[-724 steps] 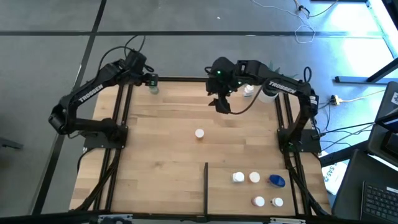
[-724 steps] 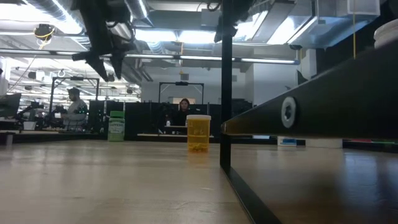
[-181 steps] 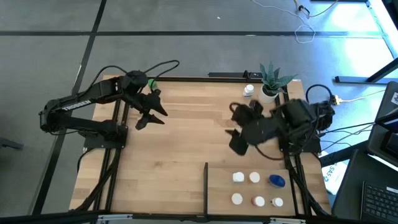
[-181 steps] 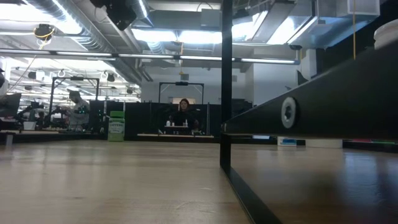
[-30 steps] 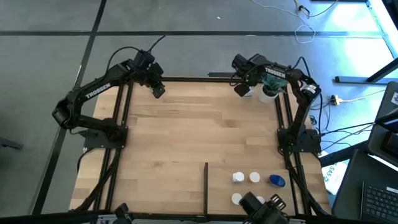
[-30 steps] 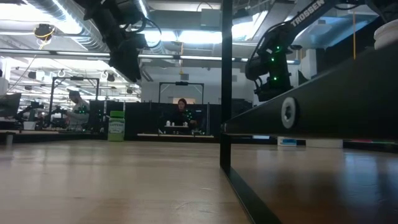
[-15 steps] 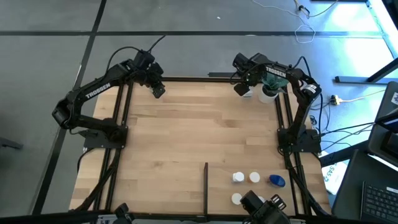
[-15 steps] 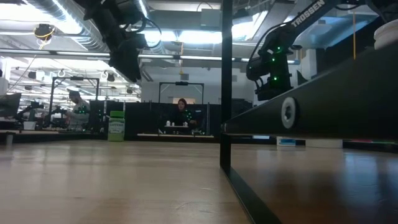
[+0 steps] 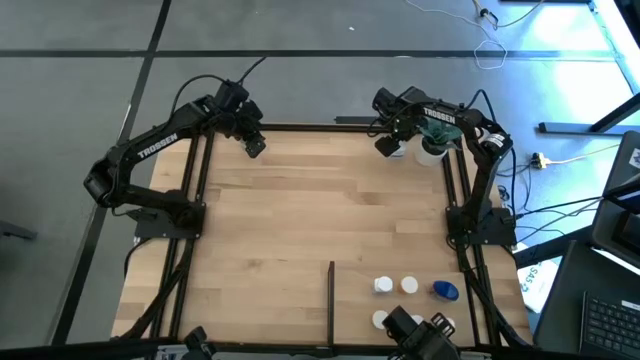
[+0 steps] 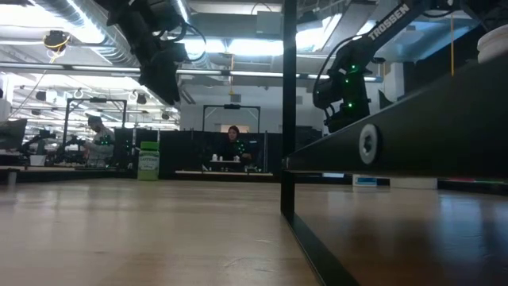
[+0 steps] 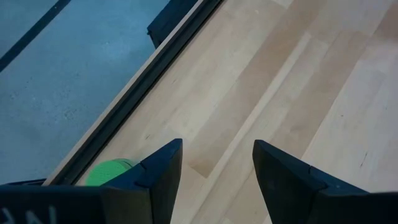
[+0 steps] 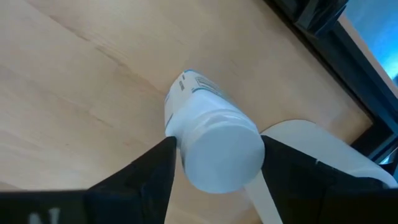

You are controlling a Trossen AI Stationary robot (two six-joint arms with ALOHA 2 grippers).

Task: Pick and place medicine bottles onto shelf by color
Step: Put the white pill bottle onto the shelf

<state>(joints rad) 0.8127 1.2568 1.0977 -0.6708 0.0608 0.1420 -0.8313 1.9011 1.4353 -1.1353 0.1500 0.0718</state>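
Observation:
My right gripper (image 9: 388, 146) hangs over the table's far right corner, pointing down. It is open, with one finger on each side of an upright white-capped medicine bottle (image 12: 214, 146). My left gripper (image 9: 252, 145) is open and holds nothing at the far left corner. A green medicine bottle (image 11: 109, 172) stands just outside one of its fingers and also shows in the low view (image 10: 148, 161). The shelf (image 9: 420, 270) is the near right patch of planks behind the black divider bar (image 9: 331, 298). On it stand several white-capped bottles (image 9: 383, 285) and a blue one (image 9: 445, 291). My right gripper's fingers (image 12: 155, 171) stand level with the white bottle's cap (image 12: 224, 152), one on each side, coming from above. Whether they touch the cap, I cannot tell. The bottle stands upright on the table.
A potted green plant in a white pot (image 9: 433, 148) stands right beside the white bottle; its rim (image 12: 305, 146) is close to one right finger. Black frame rails (image 9: 300, 127) run along the far edge. The middle planks (image 9: 320, 210) are bare wood.

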